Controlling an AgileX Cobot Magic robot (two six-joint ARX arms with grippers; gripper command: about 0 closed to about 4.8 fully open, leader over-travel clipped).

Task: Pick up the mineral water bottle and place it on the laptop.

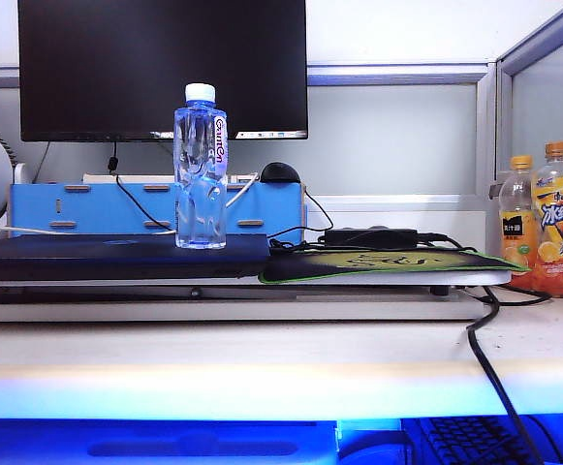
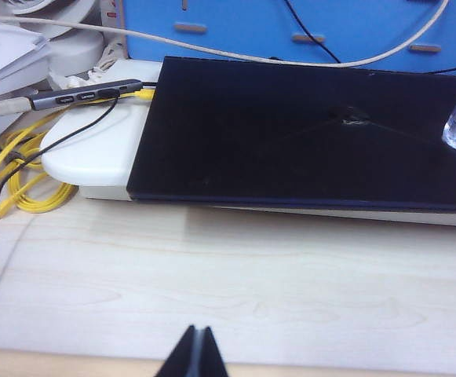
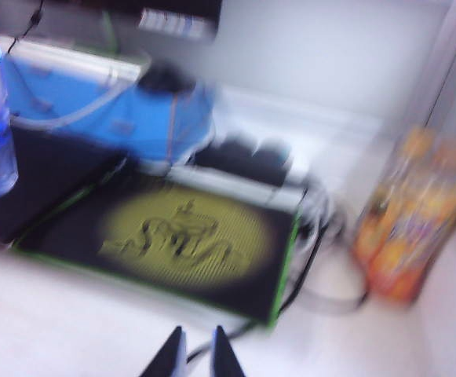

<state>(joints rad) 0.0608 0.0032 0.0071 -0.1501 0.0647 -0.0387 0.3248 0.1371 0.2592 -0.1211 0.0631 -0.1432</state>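
The mineral water bottle [image 1: 201, 167] is seen standing upright on the laptop [image 1: 116, 258], near its right end (beside the green-edged mouse pad [image 1: 388, 263]). The left gripper [image 2: 197, 353] is held over bare desk, its fingertips pressed together. The right gripper [image 3: 194, 357], blurred, is seen slightly parted, grasping nothing, near the mouse pad.

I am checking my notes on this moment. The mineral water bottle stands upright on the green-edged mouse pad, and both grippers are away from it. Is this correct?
Not quite. The mineral water bottle stands upright on the laptop, not on the mouse pad beside it; the exterior view shows this. The rest holds: the left gripper and the right gripper are both away from it.
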